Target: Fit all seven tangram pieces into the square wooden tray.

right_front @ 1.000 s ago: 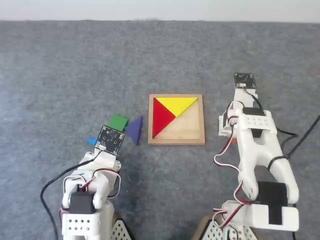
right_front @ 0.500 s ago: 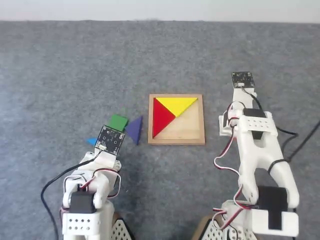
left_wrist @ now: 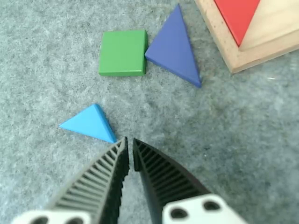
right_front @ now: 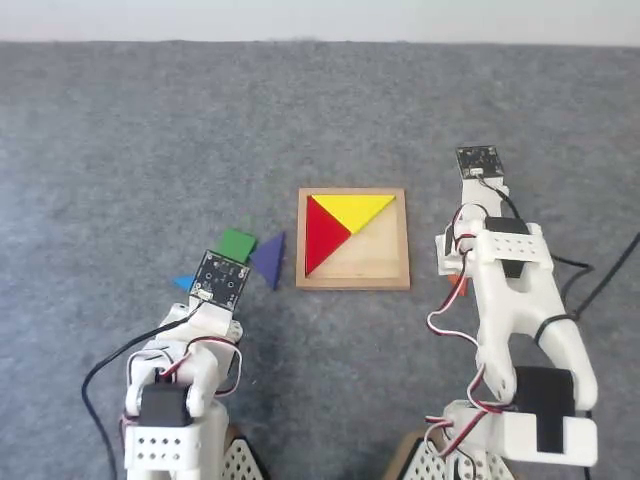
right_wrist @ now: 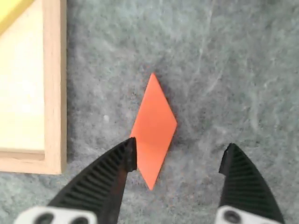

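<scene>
On bench [right_front: 150,130]: tray [right_front: 352,283]. In tray: big triangle [right_front: 325,235] against left wall, second big triangle [right_front: 355,208] along far wall, touching. Left of tray: mid triangle [right_front: 270,258], with square [right_front: 236,243] touching its left; small triangle [right_front: 183,282] farther left, nearer the arms. Right of tray: rhomboid [right_wrist: 153,128].

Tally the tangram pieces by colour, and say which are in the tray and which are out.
red triangle: 1, in the tray
yellow triangle: 1, in the tray
green square: 1, out
purple triangle: 1, out
light blue triangle: 1, out
orange parallelogram: 1, out
Total: 6
</scene>
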